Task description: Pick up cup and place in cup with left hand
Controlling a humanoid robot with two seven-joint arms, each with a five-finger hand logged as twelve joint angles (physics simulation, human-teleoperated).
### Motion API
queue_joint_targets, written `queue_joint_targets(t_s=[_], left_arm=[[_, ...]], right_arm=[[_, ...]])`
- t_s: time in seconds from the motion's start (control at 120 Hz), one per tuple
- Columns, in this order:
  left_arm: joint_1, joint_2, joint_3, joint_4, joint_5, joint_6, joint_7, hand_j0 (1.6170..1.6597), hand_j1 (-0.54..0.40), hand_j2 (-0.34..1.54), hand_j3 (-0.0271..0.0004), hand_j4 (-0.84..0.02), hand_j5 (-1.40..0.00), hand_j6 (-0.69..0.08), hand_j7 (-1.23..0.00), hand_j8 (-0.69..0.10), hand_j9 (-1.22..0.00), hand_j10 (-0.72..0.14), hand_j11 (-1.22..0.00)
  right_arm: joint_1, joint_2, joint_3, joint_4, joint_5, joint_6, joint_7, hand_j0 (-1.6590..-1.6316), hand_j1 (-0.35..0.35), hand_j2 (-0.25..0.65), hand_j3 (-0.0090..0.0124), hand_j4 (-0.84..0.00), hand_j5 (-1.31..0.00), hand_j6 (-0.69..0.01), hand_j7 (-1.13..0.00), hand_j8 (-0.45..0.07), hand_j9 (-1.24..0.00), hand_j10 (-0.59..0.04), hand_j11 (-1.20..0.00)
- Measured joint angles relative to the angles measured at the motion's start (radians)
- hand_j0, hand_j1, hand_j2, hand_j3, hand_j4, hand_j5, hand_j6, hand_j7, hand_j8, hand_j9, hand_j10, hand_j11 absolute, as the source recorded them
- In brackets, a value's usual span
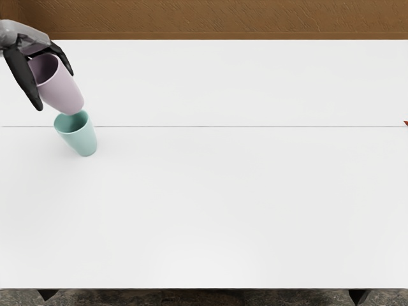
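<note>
Nesting the pink cup (62, 91): likely the step in hand; it is off the desk (223, 204), mouth up, towards the far left corner, its base overlapping the teal cup's far rim in view.
Fingers (24, 80): closed around the pink cup near its mouth, dark digits on either side, the lower body left bare. That grip should leave room for the base to go in.
Left hand (24, 39): reaching in from the left edge, above the cup. Keep the wrist steady and let the whole hand sink, rather than tipping the cup in.
Teal cup (81, 137): standing near the left edge, on the near side of the seam (223, 126), mouth open to receive. Its lean looks mostly like the camera's slant.
Gap between cups: cannot tell from this one angle whether they touch. Centre the base over the mouth first, perhaps a touch towards the near edge, then go down slowly.
Risk: a base catching the far rim could push the teal cup over or slide it.
Release: best once the pink cup sits well down; spread the digits evenly, then lift straight up.
Beyond: a brown panel (223, 19) behind the far edge.
</note>
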Motion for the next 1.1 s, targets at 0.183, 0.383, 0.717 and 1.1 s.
queue_joint_targets(t_s=[0.183,0.383,0.717,1.1], left_arm=[[0.016,0.001,0.001,-0.001,-0.003,0.0,0.0,1.6485,0.032,0.1,0.0,-0.292,-0.86,-0.13,-0.85,-0.161,-0.85,-0.428,-0.83],[0.03,0.0,0.002,0.0,-0.008,-0.001,0.0,1.6483,0.028,0.11,0.0,-0.279,-0.88,-0.118,-0.86,-0.15,-0.87,-0.418,-0.84],[0.047,-0.002,0.003,0.011,-0.007,-0.002,0.0,1.6481,0.027,0.11,0.0,-0.263,-0.9,-0.099,-0.88,-0.141,-0.88,-0.413,-0.85],[0.059,-0.021,0.003,0.059,0.003,-0.005,0.0,1.6479,0.005,0.13,0.0001,-0.224,-0.95,-0.067,-0.91,-0.115,-0.9,-0.388,-0.87]], right_arm=[[0.002,0.0,0.0,0.0,-0.001,0.0,0.0,-1.6581,-0.312,-0.006,0.0,-0.031,-0.04,-0.031,-0.04,-0.031,-0.04,-0.031,-0.04],[0.002,0.0,0.0,0.0,-0.001,0.0,0.0,-1.6581,-0.312,-0.006,0.0,-0.031,-0.04,-0.031,-0.04,-0.031,-0.04,-0.031,-0.04],[0.003,0.0,0.0,0.0,-0.002,0.0,0.0,-1.6581,-0.312,-0.006,0.0,-0.031,-0.04,-0.031,-0.04,-0.031,-0.04,-0.031,-0.04],[0.003,0.0,0.0,-0.002,-0.002,0.0,-0.001,-1.6581,-0.312,-0.006,0.0,-0.031,-0.04,-0.031,-0.04,-0.031,-0.04,-0.031,-0.04]])
